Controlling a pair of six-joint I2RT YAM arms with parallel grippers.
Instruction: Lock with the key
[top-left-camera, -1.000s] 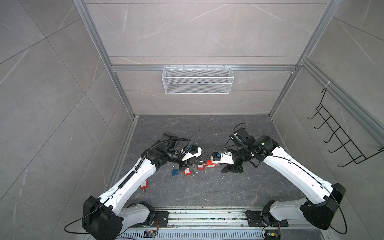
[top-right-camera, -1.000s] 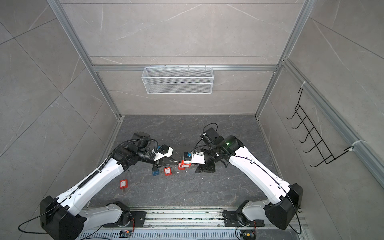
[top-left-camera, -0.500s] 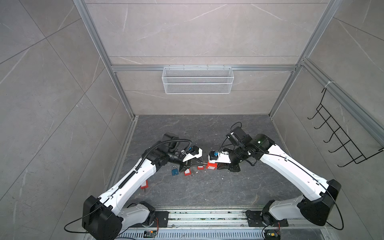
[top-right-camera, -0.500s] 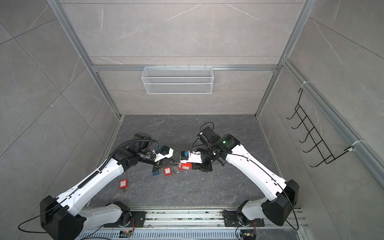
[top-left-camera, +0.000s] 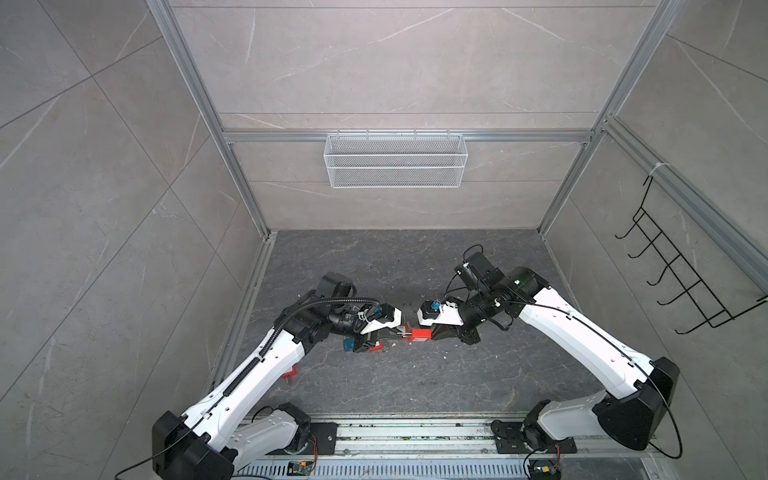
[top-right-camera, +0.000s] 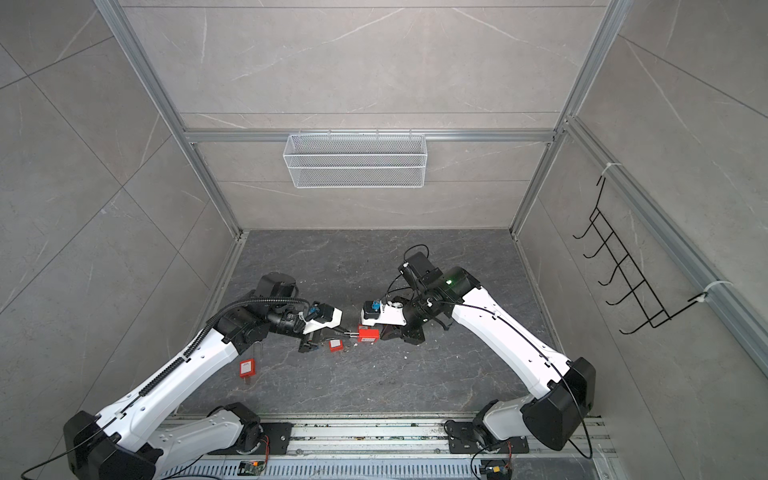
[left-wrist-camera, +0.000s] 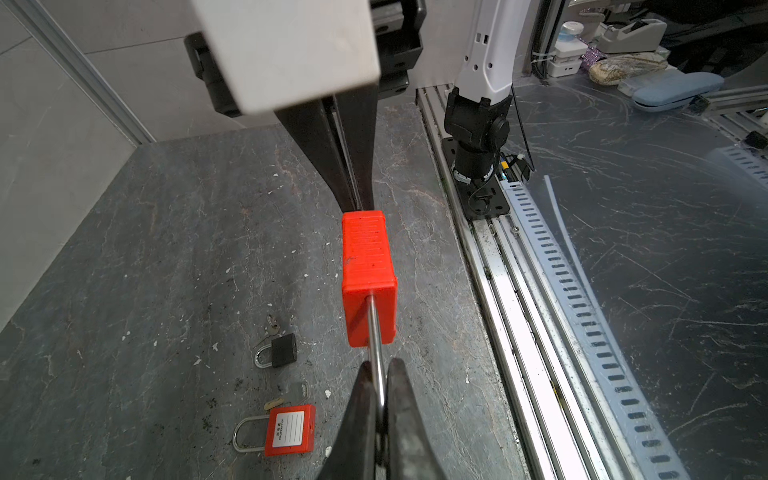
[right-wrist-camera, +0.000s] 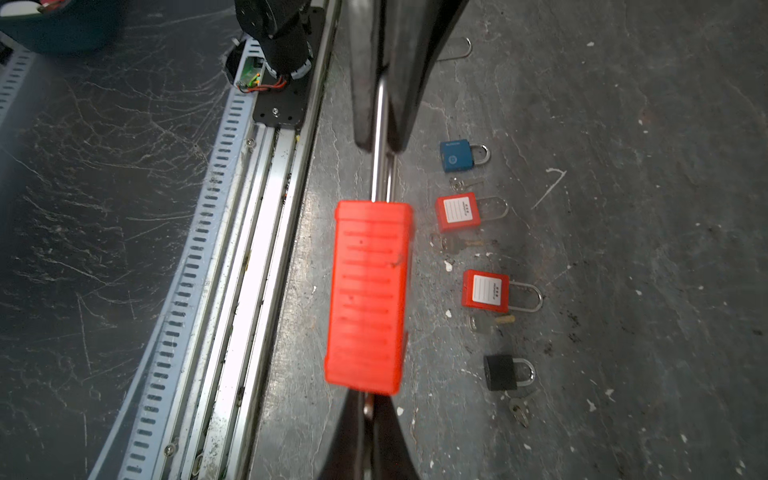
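Red ribbed plastic forms the body of the lock (right-wrist-camera: 368, 299), a long block with rounded corners and fine ridges across its broad face. It hangs level above the floor (right-wrist-camera: 623, 249), between the two arms near the middle of both top views (top-left-camera: 419, 336) (top-right-camera: 368, 335). A polished steel shackle (left-wrist-camera: 376, 345) runs out of one end, towards the left arm.

The left gripper (left-wrist-camera: 380, 370) has its dark, tapering fingers pressed onto that shackle, pinching the rod just clear of the body. The right gripper (right-wrist-camera: 368, 405) meets the opposite end of the lock, its tips drawn tight together on a thin brownish sliver there, seemingly the key (right-wrist-camera: 368, 409); most of it is hidden.

The floor is dark grey, stone-like, veined and speckled with pale chips. A row of smaller padlocks lies flat on it beside the held one: a blue lock (right-wrist-camera: 457, 156), two red labelled locks (right-wrist-camera: 458, 212) (right-wrist-camera: 485, 291) with white tags, and a matte black lock (right-wrist-camera: 500, 372), each with a bright curved shackle. Loose keys (right-wrist-camera: 519, 409) lie beside them.
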